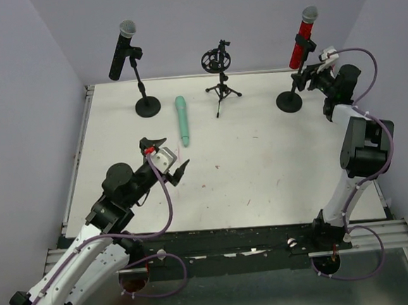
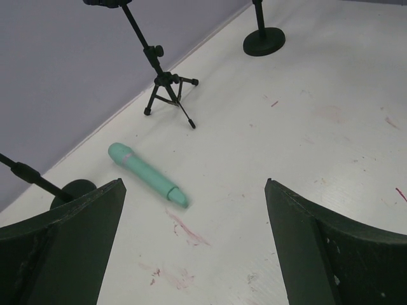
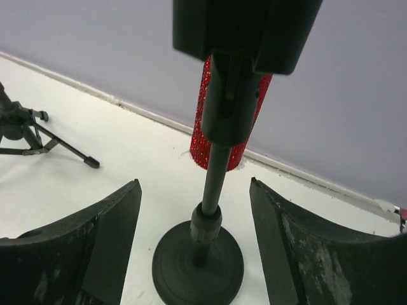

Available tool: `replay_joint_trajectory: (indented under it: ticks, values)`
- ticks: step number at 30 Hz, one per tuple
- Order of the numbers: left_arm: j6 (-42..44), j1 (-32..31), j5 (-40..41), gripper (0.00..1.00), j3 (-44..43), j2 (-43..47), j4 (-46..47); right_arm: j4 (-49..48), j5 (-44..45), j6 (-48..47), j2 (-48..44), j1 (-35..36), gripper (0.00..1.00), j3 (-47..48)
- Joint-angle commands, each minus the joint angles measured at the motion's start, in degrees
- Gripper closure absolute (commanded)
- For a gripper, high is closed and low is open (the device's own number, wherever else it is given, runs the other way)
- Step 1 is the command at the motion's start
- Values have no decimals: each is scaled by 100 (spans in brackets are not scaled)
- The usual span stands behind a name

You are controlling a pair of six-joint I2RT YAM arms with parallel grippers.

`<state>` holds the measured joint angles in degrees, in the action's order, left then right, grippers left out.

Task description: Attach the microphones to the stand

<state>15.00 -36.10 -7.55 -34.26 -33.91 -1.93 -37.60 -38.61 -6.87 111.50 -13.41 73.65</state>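
The teal-green microphone (image 1: 182, 120) lies flat on the white table; it also shows in the left wrist view (image 2: 147, 174). The black microphone (image 1: 122, 50) sits in the clip of the left round-base stand (image 1: 147, 106). The red microphone (image 1: 302, 39) sits in the clip of the right round-base stand (image 1: 289, 101), whose pole (image 3: 215, 178) stands between the right fingers with gaps on both sides. The tripod stand (image 1: 219, 77) with an empty ring mount stands at the back middle. My left gripper (image 1: 166, 156) is open and empty, short of the teal microphone. My right gripper (image 1: 312, 77) is open.
Grey walls close the table at the back and both sides. The table's raised edge (image 1: 82, 134) runs along the left. Red smudges (image 2: 187, 232) mark the surface in front of the left gripper. The tripod legs (image 3: 38, 143) show at the left of the right wrist view.
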Motion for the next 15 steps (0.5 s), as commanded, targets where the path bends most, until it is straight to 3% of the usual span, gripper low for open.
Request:
replay_joint_trajectory:
  ticks: [1,6,11,15]
  values:
    - [-50,15,-71,1,-10,174,-18,-160,55,125,-436,-153,20,-315]
    - [-155,15,-168,2,-19,288,-9,384,-85,-41,-962,-206,16,-711]
    - [-524,24,-308,2,-80,192,-35,1850,-603,-17,-1876,-215,14,-1106]
    - [-980,102,-475,2,-203,8,-18,2862,-1752,142,-2746,-206,14,-1396]
